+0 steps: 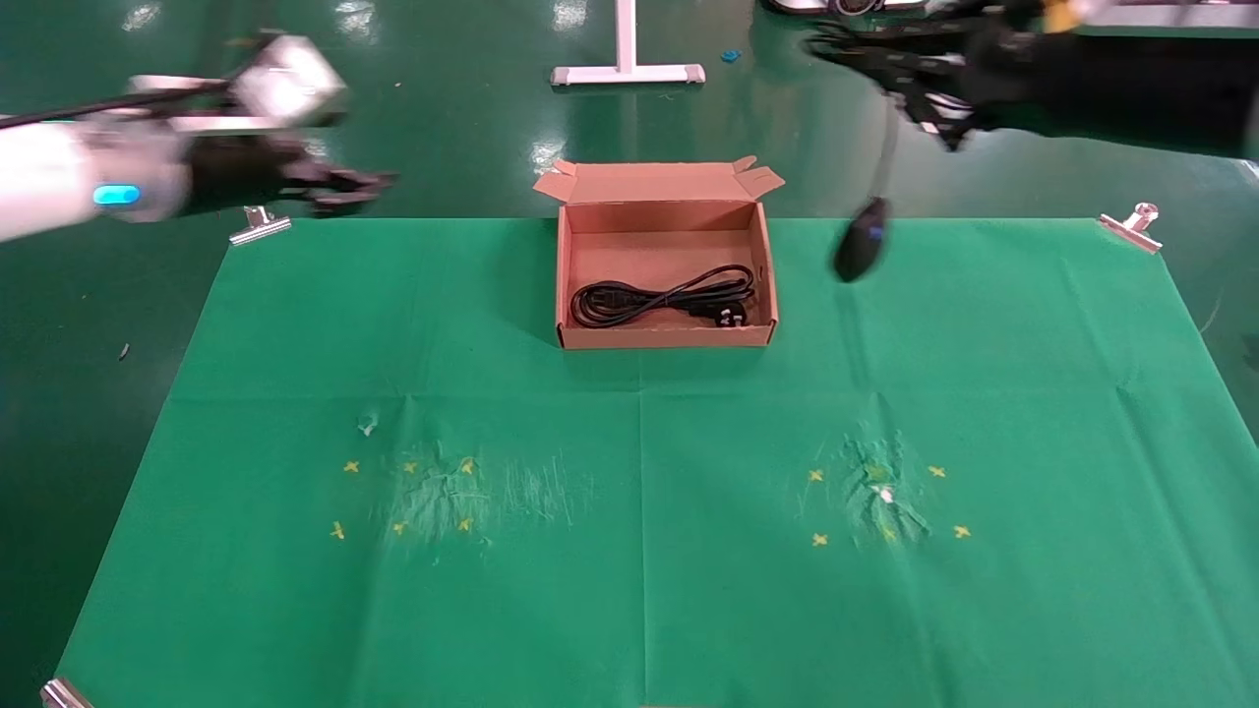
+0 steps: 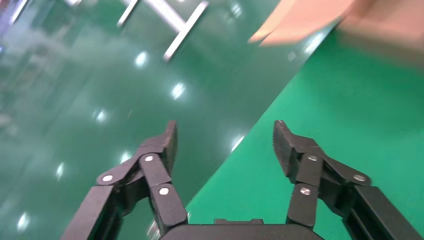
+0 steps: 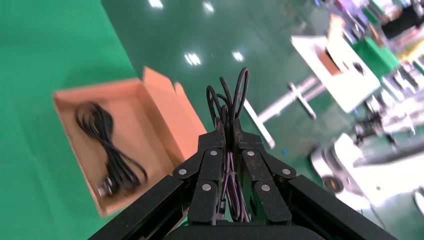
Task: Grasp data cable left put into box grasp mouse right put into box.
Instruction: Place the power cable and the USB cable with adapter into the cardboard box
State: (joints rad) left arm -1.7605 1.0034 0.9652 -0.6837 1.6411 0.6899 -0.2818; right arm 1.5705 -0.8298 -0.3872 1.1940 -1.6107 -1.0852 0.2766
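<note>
The brown cardboard box stands open at the far middle of the green cloth, lid flap back. The black data cable lies coiled inside it. My right gripper is high at the far right, shut on the looped cord of the black mouse. The mouse dangles on that cord above the cloth, just right of the box. In the right wrist view my right gripper pinches the cord, with the box and data cable beyond. My left gripper hangs open and empty over the cloth's far left edge.
Binder clips pin the cloth's far corners. Yellow cross marks sit at the near left and near right around scuffed patches. A white stand base is on the floor behind the box.
</note>
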